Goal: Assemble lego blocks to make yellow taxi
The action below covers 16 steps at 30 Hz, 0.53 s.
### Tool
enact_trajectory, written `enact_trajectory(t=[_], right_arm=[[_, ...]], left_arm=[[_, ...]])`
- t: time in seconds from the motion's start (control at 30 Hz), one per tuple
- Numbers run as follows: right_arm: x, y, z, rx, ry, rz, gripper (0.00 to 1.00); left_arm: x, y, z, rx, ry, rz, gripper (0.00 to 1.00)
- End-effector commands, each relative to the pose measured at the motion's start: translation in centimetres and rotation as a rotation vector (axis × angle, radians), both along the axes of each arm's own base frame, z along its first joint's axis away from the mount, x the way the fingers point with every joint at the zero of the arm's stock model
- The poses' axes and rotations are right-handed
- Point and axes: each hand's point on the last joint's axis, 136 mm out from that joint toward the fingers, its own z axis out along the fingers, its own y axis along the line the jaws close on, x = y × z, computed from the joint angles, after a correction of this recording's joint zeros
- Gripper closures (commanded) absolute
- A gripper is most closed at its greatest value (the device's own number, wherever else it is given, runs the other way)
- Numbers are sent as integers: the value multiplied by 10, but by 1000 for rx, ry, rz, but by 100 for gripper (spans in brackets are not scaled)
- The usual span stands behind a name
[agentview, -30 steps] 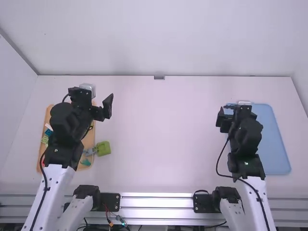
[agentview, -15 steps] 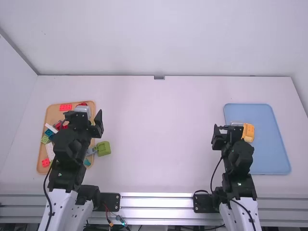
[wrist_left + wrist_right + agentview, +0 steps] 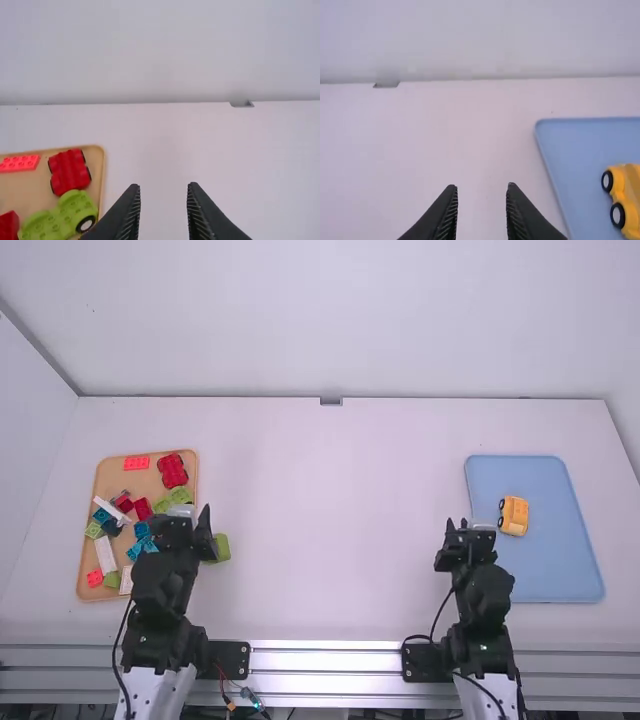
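Taxi: yellow plastic, rounded, with black wheels (image 3: 607, 181) – the yellow taxi (image 3: 514, 516) sits on my blue tray (image 3: 555, 565), smooth and round-cornered.
Left hand: my left hand (image 3: 190, 524) has its ridged black fingers (image 3: 128, 212) apart, near the tan tray (image 3: 113, 480).
Right hand: my right hand (image 3: 456, 527) holds its fingers (image 3: 445, 212) apart too, between the trays, nearer the blue one.
Blocks: studded red block (image 3: 137, 463), red wheeled piece (image 3: 172, 470), green wheeled piece (image 3: 60, 217) – all glossy plastic, on the tan tray.
Surface: matte, white surface (image 3: 330, 520).
Room: plain pale wall (image 3: 330, 320) behind; ridged metal rail (image 3: 325, 660) along my side.
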Motion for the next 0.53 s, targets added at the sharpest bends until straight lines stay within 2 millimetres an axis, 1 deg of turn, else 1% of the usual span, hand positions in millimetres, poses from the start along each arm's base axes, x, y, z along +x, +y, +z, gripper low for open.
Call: enact_trajectory(t=[0.0, 0.1, 0.13, 0.23, 0.33, 0.5], right_arm=[[-1, 0, 4, 5, -31, 0, 80], [-2, 0, 12, 5, -68, 0, 83], [-3, 0, 18, 5, -90, 0, 86], [-3, 0, 19, 5, -95, 0, 89], [-3, 0, 19, 5, -95, 0, 92], [-3, 0, 19, 5, -95, 0, 98]], left_arm=[[-2, 1, -9, 1, -12, 4, 79], [-3, 1, -19, 1, -12, 4, 83], [-4, 1, -25, 1, -12, 4, 85], [-4, 1, -34, 1, -12, 4, 89], [-5, 1, -28, 1, -42, 4, 92], [-5, 1, -27, 1, -46, 4, 98]])
